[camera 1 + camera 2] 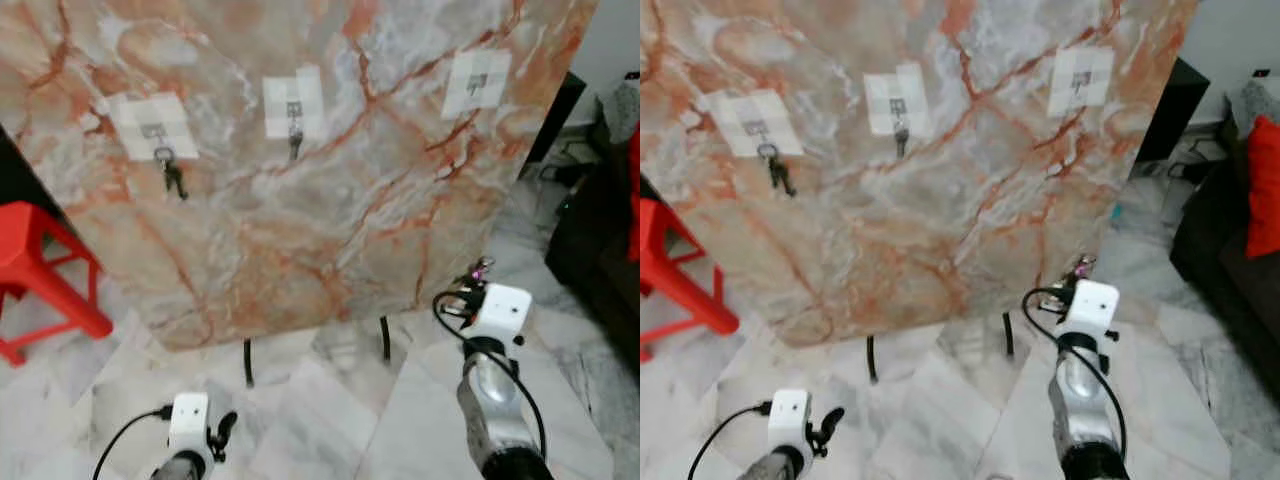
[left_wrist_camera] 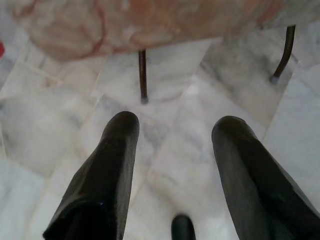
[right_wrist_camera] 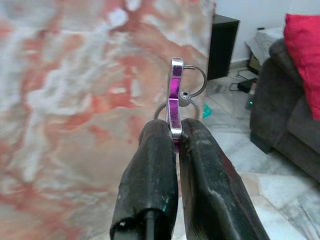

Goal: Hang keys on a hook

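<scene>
**Right gripper holds the keys below the marble board**

The right gripper (image 3: 176,131) has its two black fingers (image 3: 150,170) pressed together on the keys (image 3: 175,95), a purple-and-silver piece with a thin wire ring and a small metal ball standing up just past the fingertips. In the head views the same gripper (image 1: 476,272) is raised beside the lower right edge of the marble board (image 1: 330,200), with the keys (image 1: 482,266) showing as a small purple glint at its tip.

Well above the right gripper, and slightly to its left, the right hook (image 1: 478,82) sits on a pale square patch on the board, with nothing hanging from it. Farther to the gripper's left, the middle hook (image 1: 294,112) carries a small dark key (image 1: 295,145), and the left hook (image 1: 155,131) beyond that carries a ring with a dark key (image 1: 172,175).

The left gripper (image 2: 172,135) hangs low, well below and to the left of the right one, its fingers (image 2: 107,175) spread apart with nothing between them, over the pale marble floor (image 2: 60,120). Ahead of it stand the board's thin dark legs (image 2: 142,75).

A red stool (image 1: 40,270) is on the far left of the board, and a dark sofa (image 3: 285,120) with a red cushion (image 3: 305,55) is to the right of the right gripper.
</scene>
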Robot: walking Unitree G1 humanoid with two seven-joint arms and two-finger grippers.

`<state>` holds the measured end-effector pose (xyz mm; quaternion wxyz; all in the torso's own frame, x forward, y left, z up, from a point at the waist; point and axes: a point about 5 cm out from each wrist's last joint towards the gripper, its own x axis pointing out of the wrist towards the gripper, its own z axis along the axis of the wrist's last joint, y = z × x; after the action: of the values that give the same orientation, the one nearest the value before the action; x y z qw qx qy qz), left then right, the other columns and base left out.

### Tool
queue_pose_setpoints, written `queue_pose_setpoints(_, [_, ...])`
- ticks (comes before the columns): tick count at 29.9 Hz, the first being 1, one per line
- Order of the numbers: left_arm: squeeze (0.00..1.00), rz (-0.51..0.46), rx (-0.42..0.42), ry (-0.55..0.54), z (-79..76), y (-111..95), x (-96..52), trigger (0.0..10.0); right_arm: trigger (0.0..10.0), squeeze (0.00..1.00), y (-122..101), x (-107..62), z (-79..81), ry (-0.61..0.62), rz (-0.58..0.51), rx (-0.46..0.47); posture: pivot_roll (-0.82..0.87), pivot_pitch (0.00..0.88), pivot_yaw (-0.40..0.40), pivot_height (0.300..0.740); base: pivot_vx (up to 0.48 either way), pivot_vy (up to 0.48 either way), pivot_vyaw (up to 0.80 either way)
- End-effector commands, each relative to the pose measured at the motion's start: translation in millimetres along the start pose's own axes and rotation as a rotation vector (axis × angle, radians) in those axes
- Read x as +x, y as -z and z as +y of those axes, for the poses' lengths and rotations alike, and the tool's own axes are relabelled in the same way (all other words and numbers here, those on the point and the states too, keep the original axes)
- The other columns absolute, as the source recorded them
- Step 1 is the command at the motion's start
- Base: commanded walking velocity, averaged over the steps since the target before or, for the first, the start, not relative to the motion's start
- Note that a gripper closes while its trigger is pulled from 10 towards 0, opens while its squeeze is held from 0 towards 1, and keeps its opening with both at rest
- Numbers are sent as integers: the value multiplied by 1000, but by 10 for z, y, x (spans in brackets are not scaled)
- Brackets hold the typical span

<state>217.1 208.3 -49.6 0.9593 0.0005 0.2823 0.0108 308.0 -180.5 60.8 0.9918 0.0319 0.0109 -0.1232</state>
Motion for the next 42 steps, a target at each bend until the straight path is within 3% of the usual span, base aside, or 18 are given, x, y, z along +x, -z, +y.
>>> queue_pose_setpoints(1, [0,29,-3,8,-27,57,-13,10000,10000,0,-2,3,-53,14,1,-8,85,82,13,740,274,0,0])
queue_pose_setpoints(24, [0,29,-9,0,-18,69,-21,10000,10000,0,-20,23,-109,48,-3,-23,84,79,9,740,274,0,0])
queue_pose_setpoints(42, [0,29,-8,-7,0,78,-31,10000,10000,0,-256,160,-305,172,-89,-44,85,79,12,740,0,0,0])
